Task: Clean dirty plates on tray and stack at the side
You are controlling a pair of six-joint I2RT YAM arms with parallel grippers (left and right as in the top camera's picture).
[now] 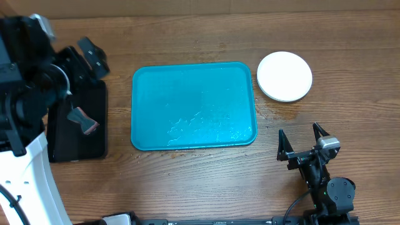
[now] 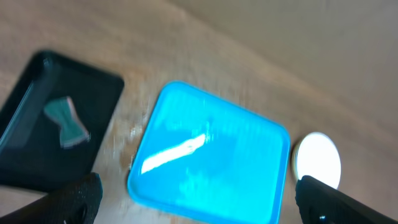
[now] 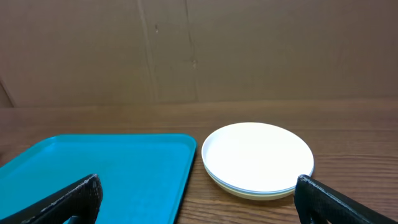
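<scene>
The plates [image 1: 284,76] are stacked on the table just off the tray's far right corner. The white one is on top, and the right wrist view shows a pale cyan rim and a yellowish rim under it [image 3: 258,155]. The teal tray [image 1: 194,106] holds no plates, only wet streaks near its front right. My right gripper [image 1: 299,132] stands open near the front of the table, right of the tray, with nothing between its fingers [image 3: 199,205]. My left gripper [image 2: 199,210] is open and empty, raised high at the left and looking down over the tray [image 2: 211,165].
A black tray [image 1: 78,122] lies left of the teal tray, with a small bow-tie-shaped sponge [image 2: 65,121] on it. The left arm's bulk hangs over the table's far left. A brown cardboard wall [image 3: 199,50] runs along the back edge.
</scene>
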